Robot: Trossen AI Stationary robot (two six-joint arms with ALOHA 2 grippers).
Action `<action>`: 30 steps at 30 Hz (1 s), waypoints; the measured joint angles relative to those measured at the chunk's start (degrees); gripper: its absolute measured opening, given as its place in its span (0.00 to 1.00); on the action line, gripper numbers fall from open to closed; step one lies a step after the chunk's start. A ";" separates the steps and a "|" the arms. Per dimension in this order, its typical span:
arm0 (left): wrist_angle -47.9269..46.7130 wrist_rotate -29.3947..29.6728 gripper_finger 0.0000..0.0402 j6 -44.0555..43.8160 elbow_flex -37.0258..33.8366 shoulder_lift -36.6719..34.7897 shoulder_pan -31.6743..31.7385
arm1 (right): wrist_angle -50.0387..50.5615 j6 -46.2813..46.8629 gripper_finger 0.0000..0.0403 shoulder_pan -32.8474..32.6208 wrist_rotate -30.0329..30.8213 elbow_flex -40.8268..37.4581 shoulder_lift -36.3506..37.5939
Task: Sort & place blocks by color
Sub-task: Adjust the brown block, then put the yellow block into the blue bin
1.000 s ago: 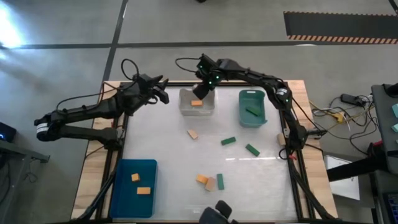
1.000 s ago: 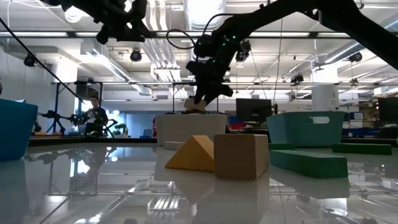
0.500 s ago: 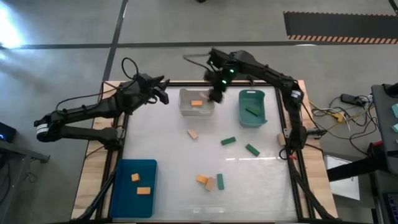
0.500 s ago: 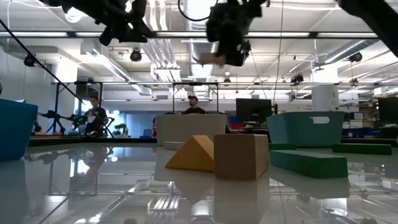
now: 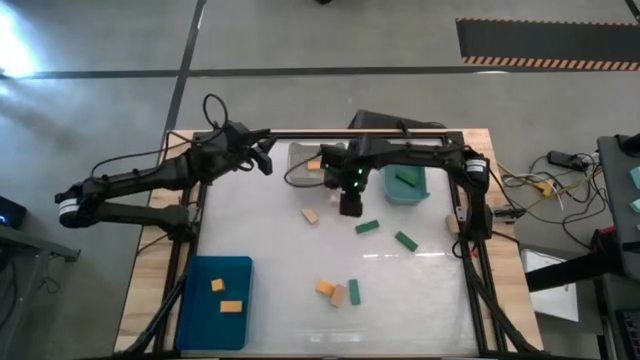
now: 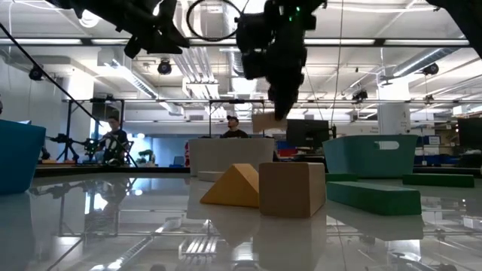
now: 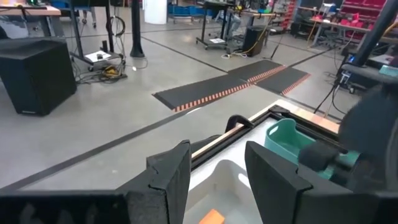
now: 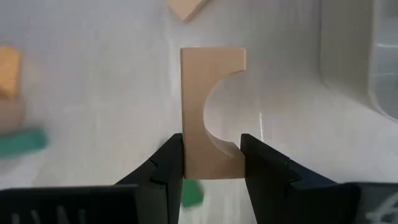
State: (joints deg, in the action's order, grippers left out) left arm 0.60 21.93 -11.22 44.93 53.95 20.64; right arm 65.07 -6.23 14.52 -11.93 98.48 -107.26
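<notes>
Here the right fingers pinch a tan notched block.

Hidden: right arm covered part of the clear bin | Cut off: blue bin at low view's edge | Blurred: we couldn't identify the green block in right wrist view

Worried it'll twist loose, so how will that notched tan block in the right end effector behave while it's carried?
The notched tan block looks like rigid wood, so it probably won't flex. The right end effector pinches only its lower end, so it could pivot if jolted. Its flat sides likely grip fairly well.
</notes>
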 joint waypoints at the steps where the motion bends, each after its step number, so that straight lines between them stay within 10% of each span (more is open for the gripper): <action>1: -0.02 0.00 0.34 0.00 0.00 -0.18 0.01 | -2.81 1.32 0.30 -0.06 0.03 -1.97 0.00; 17: -0.04 0.10 0.34 0.11 0.00 -0.76 0.02 | -15.88 6.23 0.45 0.01 5.53 -18.13 0.10; 30: -0.02 0.17 0.34 0.11 0.00 -0.89 0.02 | -16.87 -2.59 0.55 7.66 7.51 0.47 5.12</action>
State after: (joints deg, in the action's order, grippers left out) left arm 0.58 22.11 -11.12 44.93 53.06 20.67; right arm 48.19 -8.82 22.19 -4.43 98.95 -102.15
